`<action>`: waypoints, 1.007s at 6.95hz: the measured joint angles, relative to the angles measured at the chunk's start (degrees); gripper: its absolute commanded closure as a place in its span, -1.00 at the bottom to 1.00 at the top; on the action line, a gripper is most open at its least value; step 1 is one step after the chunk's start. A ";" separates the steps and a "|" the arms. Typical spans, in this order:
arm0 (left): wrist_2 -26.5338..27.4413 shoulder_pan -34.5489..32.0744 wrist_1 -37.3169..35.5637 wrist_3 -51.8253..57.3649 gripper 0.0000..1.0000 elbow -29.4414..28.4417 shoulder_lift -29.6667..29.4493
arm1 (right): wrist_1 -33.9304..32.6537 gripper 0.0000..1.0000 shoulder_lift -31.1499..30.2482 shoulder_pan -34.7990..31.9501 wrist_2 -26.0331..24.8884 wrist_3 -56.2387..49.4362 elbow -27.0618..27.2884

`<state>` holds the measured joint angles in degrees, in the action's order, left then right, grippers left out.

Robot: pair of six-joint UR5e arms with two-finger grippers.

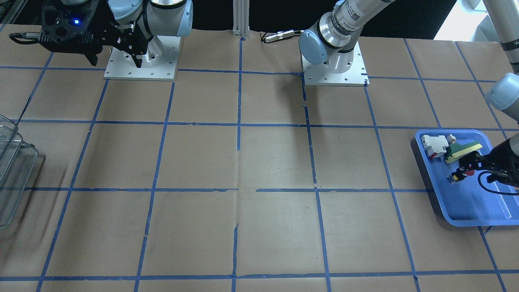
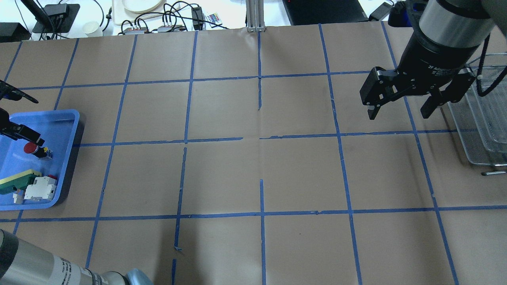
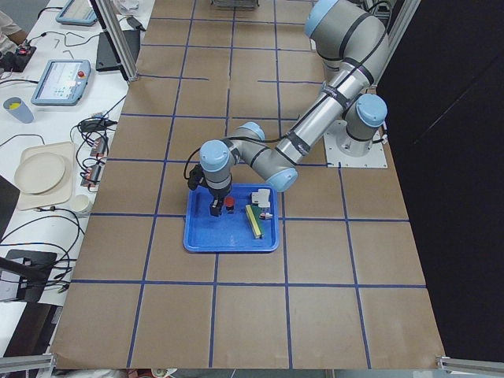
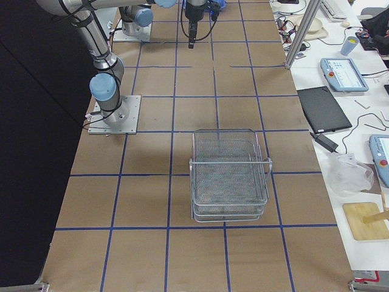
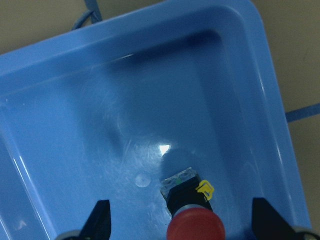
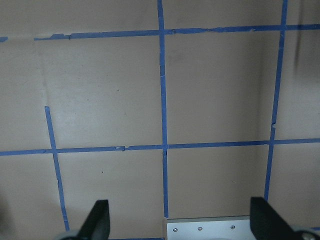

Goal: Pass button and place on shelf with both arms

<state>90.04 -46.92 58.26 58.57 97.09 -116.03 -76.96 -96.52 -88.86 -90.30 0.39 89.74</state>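
Observation:
The button (image 5: 192, 210), with red cap, black collar and yellow ring, lies in the blue tray (image 5: 100, 100). It also shows in the overhead view (image 2: 31, 149) and the front view (image 1: 462, 173). My left gripper (image 5: 180, 201) is open and hangs just above it, one finger on each side, not touching. One of its fingers (image 2: 33, 137) shows at the overhead view's left edge. My right gripper (image 2: 400, 112) is open and empty, raised over the table beside the wire-mesh shelf (image 2: 483, 118). The shelf stands at the table's right end (image 4: 230, 176).
The blue tray (image 2: 59, 122) also holds a white-and-red block (image 2: 39, 189) and a green-and-yellow wedge (image 2: 16, 180), close to the button. Brown paper with a blue tape grid covers the table. The arm bases (image 1: 334, 75) stand at the robot's edge.

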 measured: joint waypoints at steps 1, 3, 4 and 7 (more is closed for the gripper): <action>0.02 0.04 -0.60 -0.15 -0.78 1.89 0.31 | -0.03 -1.00 -0.04 0.00 0.04 0.00 0.00; 0.03 0.10 -1.11 -0.94 -0.70 3.37 0.40 | -0.44 -1.00 -0.01 0.16 0.31 0.47 -0.08; 0.37 0.11 -1.16 -1.32 -0.70 3.51 0.45 | -0.55 -1.00 0.11 0.42 1.33 1.78 -0.13; 1.52 0.08 -1.13 -2.02 -0.69 3.46 0.97 | -0.65 -1.00 0.59 0.66 6.55 6.19 -0.20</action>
<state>91.55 -46.84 57.13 56.55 100.55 -115.05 -77.60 -95.93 -88.20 -83.75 6.58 89.54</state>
